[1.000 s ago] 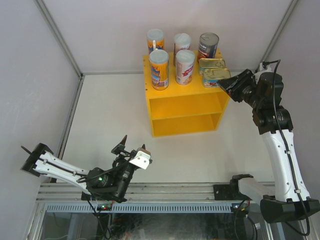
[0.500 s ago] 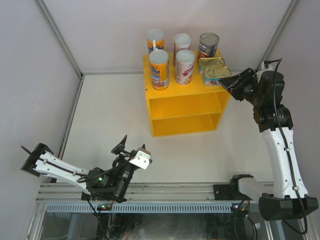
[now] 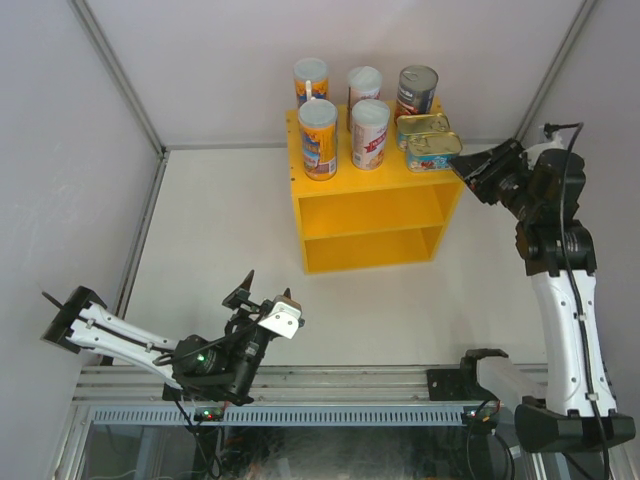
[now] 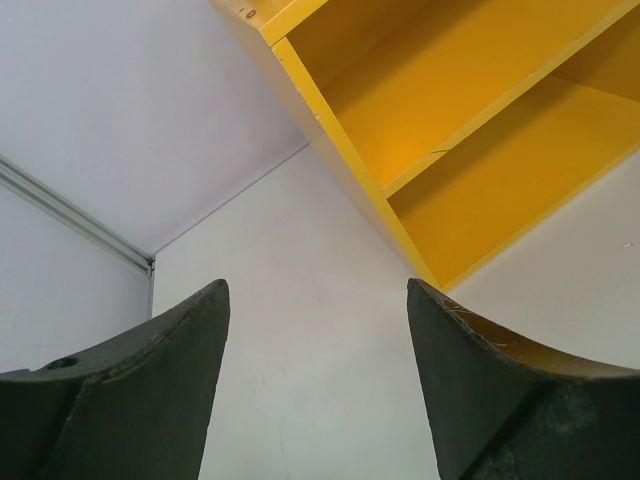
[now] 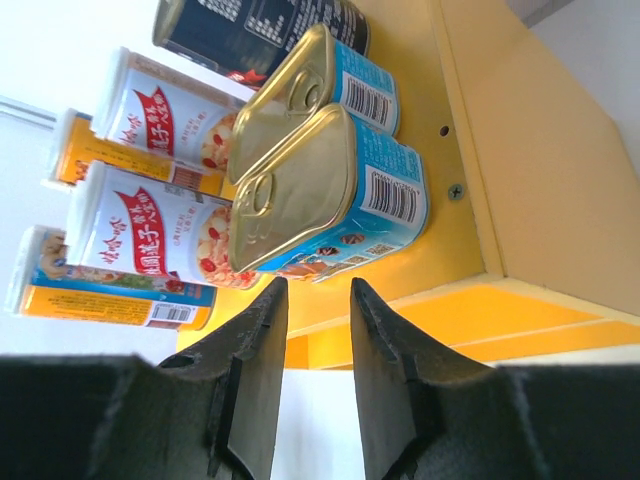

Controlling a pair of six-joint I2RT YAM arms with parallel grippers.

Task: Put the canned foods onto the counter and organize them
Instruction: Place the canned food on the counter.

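Observation:
On top of the yellow counter [image 3: 370, 205] stand two orange-blue tubes [image 3: 318, 140] [image 3: 311, 78], two white-pink tubes [image 3: 370, 135] [image 3: 364, 85] and a dark steel can [image 3: 416, 92]. Two flat blue tins [image 3: 433, 152] [image 3: 422, 127] lie at its right end. My right gripper [image 3: 462, 170] hovers just off the counter's right edge, partly open and holding nothing. In the right wrist view its tips [image 5: 315, 285] sit just short of the near tin [image 5: 320, 195] without touching it. My left gripper [image 3: 266, 283] is open and empty, high above the table's front, facing the counter [image 4: 450, 110].
Grey walls close in the table on the left, back and right. An aluminium rail [image 3: 300, 380] runs along the front edge by the arm bases. The counter's two open shelves [image 3: 372, 245] hold nothing.
My right arm has drawn back to the right, away from the front flat tin, which stays on the counter top. The left arm has not moved.

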